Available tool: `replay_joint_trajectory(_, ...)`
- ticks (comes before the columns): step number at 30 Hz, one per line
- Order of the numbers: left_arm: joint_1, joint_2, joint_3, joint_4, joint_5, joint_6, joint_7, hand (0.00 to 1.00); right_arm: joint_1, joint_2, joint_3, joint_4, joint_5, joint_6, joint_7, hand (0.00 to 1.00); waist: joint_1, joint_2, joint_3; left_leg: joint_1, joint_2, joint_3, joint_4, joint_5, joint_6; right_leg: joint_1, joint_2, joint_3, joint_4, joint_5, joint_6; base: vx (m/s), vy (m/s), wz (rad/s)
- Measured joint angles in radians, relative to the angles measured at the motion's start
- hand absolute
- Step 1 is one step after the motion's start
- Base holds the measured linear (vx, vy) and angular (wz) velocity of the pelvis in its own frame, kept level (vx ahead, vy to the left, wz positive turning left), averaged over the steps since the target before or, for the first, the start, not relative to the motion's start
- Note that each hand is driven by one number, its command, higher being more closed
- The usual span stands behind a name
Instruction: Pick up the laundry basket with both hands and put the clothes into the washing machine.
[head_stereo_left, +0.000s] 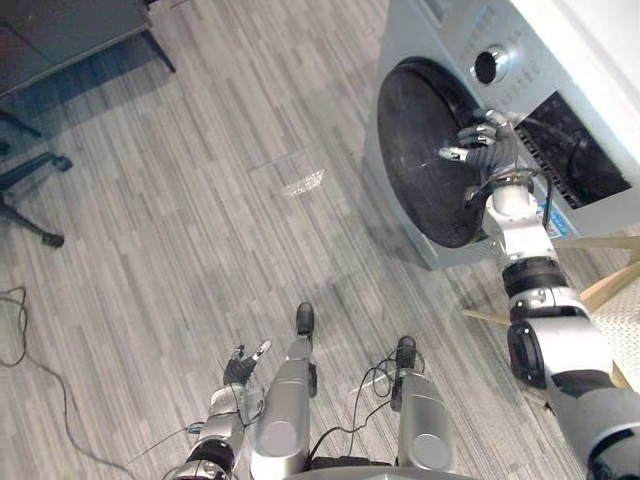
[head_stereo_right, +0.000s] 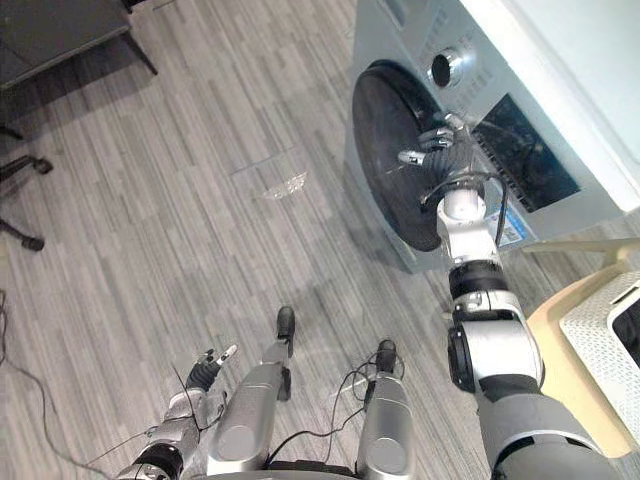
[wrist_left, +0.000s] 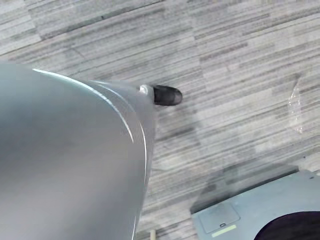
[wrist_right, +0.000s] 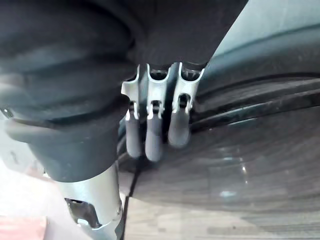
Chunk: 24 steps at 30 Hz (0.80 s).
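A grey washing machine stands at the right, its round dark door still shut. My right hand reaches up to the door's outer edge. Its fingers are curled over the door's rim. A white lattice laundry basket sits on a pale wooden stand at the right edge, beside my right arm. Its contents are hidden. My left hand hangs low near the floor with relaxed fingers, holding nothing.
Grey plank floor stretches to the left of the machine. An office chair base and a dark desk stand at the far left. A corner of the machine lies in the left wrist view.
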Motion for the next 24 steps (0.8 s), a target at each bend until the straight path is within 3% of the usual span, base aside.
replay_joint_trajectory(3,-0.015,-0.01,-0.007,0.016,-0.009,0.002,0.015,0.0,-0.006,0.0,-0.038,-0.02,0.006,-0.007,-0.039,0.0,0.017,0.008,0.004,-0.015,0.003,-0.002,-0.033,0.013,-0.014,-0.03,-0.001,-0.017,0.022,-0.004,-0.006,-0.04,-0.052,0.16)
replay_joint_trajectory(9,-0.018,-0.021,-0.016,0.022,-0.032,0.002,0.032,0.0,-0.004,0.028,-0.017,-0.027,0.006,-0.036,-0.046,0.0,0.013,0.008,0.004,-0.022,0.003,-0.001,-0.061,0.015,-0.016,-0.071,-0.004,-0.015,0.053,-0.015,-0.009,-0.02,-0.066,-0.01)
replay_joint_trajectory(12,-0.036,-0.024,-0.034,0.043,-0.037,0.002,0.035,0.0,0.017,0.035,0.035,-0.032,0.008,-0.061,-0.045,0.0,0.013,0.008,0.004,-0.023,0.007,-0.001,-0.068,0.016,-0.018,-0.078,-0.005,-0.016,0.057,-0.019,-0.007,0.0,-0.075,-0.03)
replay_joint_trajectory(16,-0.059,-0.03,-0.055,0.046,-0.037,0.001,0.035,0.0,0.09,0.058,0.212,-0.13,0.017,-0.08,-0.003,0.0,0.013,0.006,0.003,-0.033,0.011,-0.005,-0.057,0.018,-0.021,-0.1,-0.008,-0.017,0.084,-0.026,-0.001,0.01,-0.087,-0.06)
replay_joint_trajectory(21,-0.083,-0.037,-0.084,0.018,-0.037,-0.008,0.036,0.0,0.284,0.322,0.581,-0.038,0.175,0.009,0.136,0.0,0.03,0.007,0.003,-0.072,0.012,-0.068,-0.055,0.029,-0.038,-0.111,-0.012,-0.084,0.128,-0.067,-0.012,0.05,-0.108,0.38)
replay_joint_trajectory(24,-0.09,-0.04,-0.082,0.007,-0.037,-0.005,0.053,0.0,0.343,0.477,0.815,-0.055,0.329,0.015,0.205,0.0,0.076,0.005,0.003,-0.069,0.011,-0.096,-0.049,0.063,-0.05,-0.09,-0.02,-0.124,0.164,-0.103,-0.023,0.11,-0.123,0.41)
